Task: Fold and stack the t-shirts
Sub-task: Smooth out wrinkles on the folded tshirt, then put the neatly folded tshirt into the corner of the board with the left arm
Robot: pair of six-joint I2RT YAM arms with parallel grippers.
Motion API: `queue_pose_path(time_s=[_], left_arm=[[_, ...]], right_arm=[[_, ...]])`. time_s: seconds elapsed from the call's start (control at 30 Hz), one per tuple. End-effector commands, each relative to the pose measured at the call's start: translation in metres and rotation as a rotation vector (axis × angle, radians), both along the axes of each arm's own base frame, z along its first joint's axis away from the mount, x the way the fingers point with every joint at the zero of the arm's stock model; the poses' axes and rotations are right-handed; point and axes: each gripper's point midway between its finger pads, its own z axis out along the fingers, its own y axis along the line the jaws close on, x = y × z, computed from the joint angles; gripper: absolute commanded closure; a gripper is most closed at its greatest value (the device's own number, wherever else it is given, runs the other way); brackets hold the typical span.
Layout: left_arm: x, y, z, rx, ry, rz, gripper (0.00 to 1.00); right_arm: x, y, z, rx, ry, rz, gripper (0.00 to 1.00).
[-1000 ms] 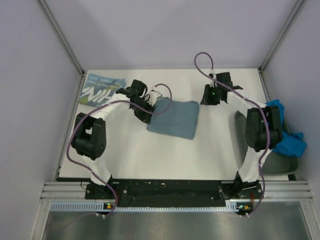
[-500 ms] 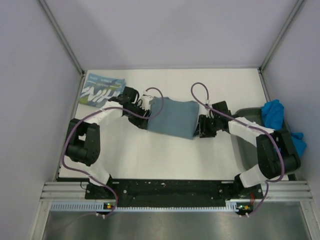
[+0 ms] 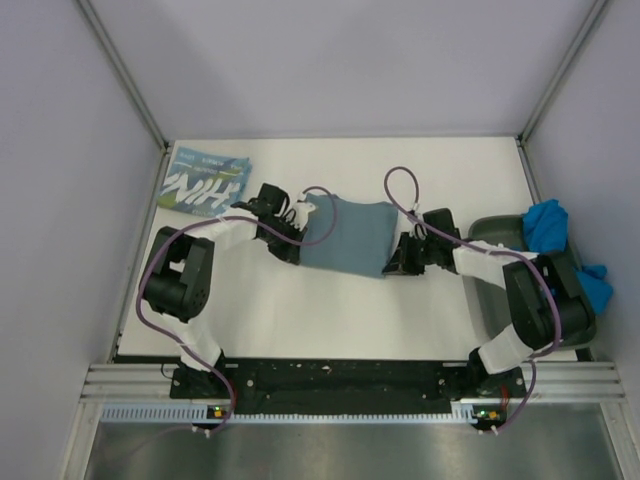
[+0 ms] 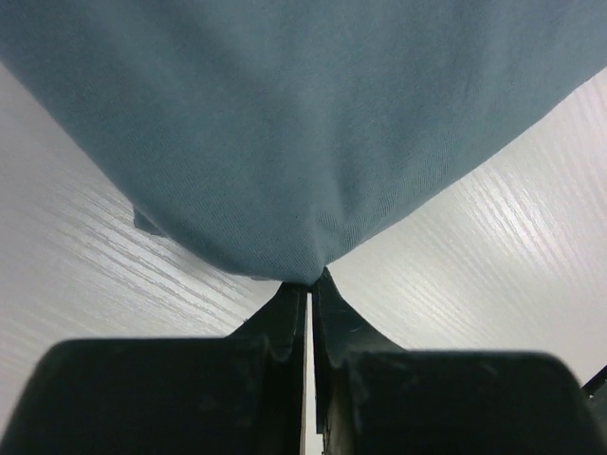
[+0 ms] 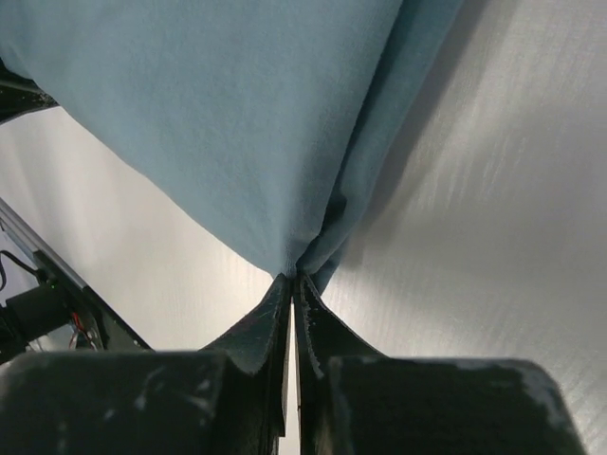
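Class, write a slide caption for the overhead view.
Left gripper and right gripper pinch opposite sides of the folded slate-teal shirt.

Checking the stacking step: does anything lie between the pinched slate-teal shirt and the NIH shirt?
Nothing loose lies on the table between the slate-teal shirt and the NIH shirt. Only the left gripper, shut on its left edge, sits there; the right gripper pinches the opposite edge.

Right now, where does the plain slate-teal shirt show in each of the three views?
Top external: slate-teal shirt lies mid-table, between the left gripper and the right gripper.
Left wrist: it fills the upper frame, its edge pinched at the fingertips.
Right wrist: it is at upper left, its edge pinched at the fingertips.
Shared landmark: the white table under the shirt in all three.
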Motion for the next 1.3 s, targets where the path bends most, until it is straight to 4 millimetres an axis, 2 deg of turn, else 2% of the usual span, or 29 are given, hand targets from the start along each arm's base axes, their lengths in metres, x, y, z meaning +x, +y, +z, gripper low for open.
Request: queue_pose_path(time_s=[0.0,0.07,0.1,0.2,0.27,0.3,0.37,0.4,0.5,0.57,0.63,0.67,0.73,0.8,0.83,0.9,1.0,1.07,1.13,1.2,1.27], left_arm=[[-0.034,0.01,-0.002,0.007,0.095,-0.058,1.0],[-0.059,0.003,0.004,-0.037,0.153,-0.137,1.0],[-0.073,-0.001,0.008,-0.046,0.177,-0.186,0.94],[-0.101,-0.006,0.021,-0.065,0.205,-0.297,0.62],[-0.106,-0.007,0.037,-0.091,0.194,-0.344,0.41],[-0.103,-0.005,0.045,-0.101,0.183,-0.349,0.38],[-0.085,0.003,0.069,-0.122,0.148,-0.312,0.36],[-0.071,0.007,0.082,-0.138,0.124,-0.271,0.36],[-0.011,0.025,0.112,-0.186,0.009,-0.1,0.36],[0.029,0.034,0.116,-0.181,-0.063,0.011,0.34],[0.061,0.035,0.114,-0.182,-0.103,0.084,0.34],[0.073,0.032,0.112,-0.194,-0.104,0.107,0.34],[0.093,0.023,0.103,-0.23,-0.082,0.144,0.33],[0.109,0.014,0.101,-0.27,-0.072,0.158,0.3],[0.116,0.008,0.1,-0.29,-0.064,0.162,0.25],[0.125,0.0,0.094,-0.295,-0.057,0.16,0.2],[0.136,-0.005,0.079,-0.267,-0.059,0.168,0.19],[0.143,-0.005,0.069,-0.25,-0.055,0.182,0.23],[0.144,-0.005,0.06,-0.24,-0.037,0.185,0.32],[0.144,-0.005,0.053,-0.235,-0.024,0.184,0.43],[0.144,-0.005,0.047,-0.231,-0.014,0.185,0.48]], right_arm=[[0.002,-0.023,-0.003,-0.043,-0.003,-0.025,1.0],[0.005,-0.032,-0.003,-0.091,-0.022,-0.014,1.0],[0.006,-0.034,-0.002,-0.112,-0.031,0.009,1.0],[0.017,-0.041,0.001,-0.171,-0.052,0.039,1.0],[0.028,-0.048,0.002,-0.206,-0.053,0.039,0.92],[0.034,-0.051,0.005,-0.223,-0.058,0.042,0.87],[0.043,-0.061,0.01,-0.289,-0.066,0.046,0.75],[0.05,-0.066,0.017,-0.323,-0.086,0.039,0.73],[0.063,-0.08,0.043,-0.41,-0.18,0.0,0.63],[0.067,-0.079,0.065,-0.484,-0.292,-0.03,0.6],[0.07,-0.064,0.09,-0.561,-0.458,-0.027,0.55],[0.069,-0.049,0.102,-0.581,-0.552,0.015,0.52],[0.057,-0.005,0.115,-0.595,-0.707,0.141,0.49],[0.042,0.036,0.117,-0.568,-0.779,0.229,0.48],[0.033,0.06,0.111,-0.57,-0.813,0.315,0.48],[0.02,0.094,0.101,-0.598,-0.847,0.423,0.48],[0.004,0.142,0.084,-0.645,-0.887,0.583,0.5],[-0.002,0.164,0.07,-0.665,-0.884,0.65,0.52],[-0.004,0.179,0.055,-0.678,-0.862,0.694,0.54],[-0.005,0.186,0.048,-0.697,-0.85,0.712,0.56],[-0.003,0.19,0.043,-0.706,-0.842,0.715,0.59]])
